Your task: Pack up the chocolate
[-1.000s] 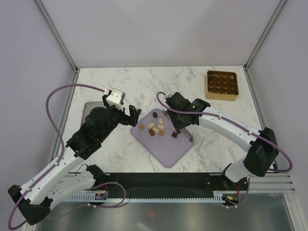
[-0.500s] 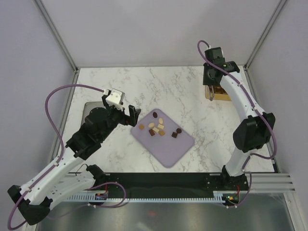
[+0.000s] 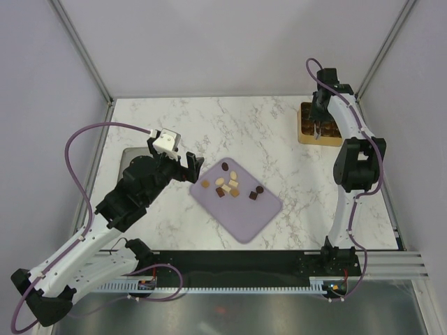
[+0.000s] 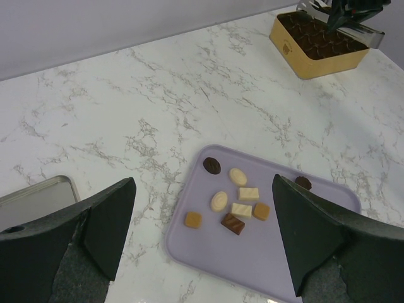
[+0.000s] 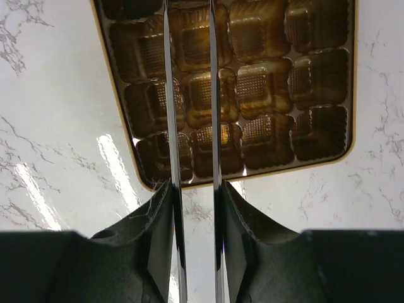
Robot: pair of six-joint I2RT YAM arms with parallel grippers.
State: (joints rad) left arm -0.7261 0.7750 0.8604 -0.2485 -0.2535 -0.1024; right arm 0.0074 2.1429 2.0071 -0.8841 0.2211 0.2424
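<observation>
- My right arm is the big change: a second ago it was down at the mat, now it's folded up over the far right corner of the table.
- Left arm hasn't budged. The left gripper is spread wide, empty, above the lilac mat mid-table.
- Gold tray, far right corner: the right gripper hangs over it. The blades are close with a slim gap and the tips are off-frame, so I can't tell if it's gripping.
- The chocolate: ten pieces still on the mat.
</observation>
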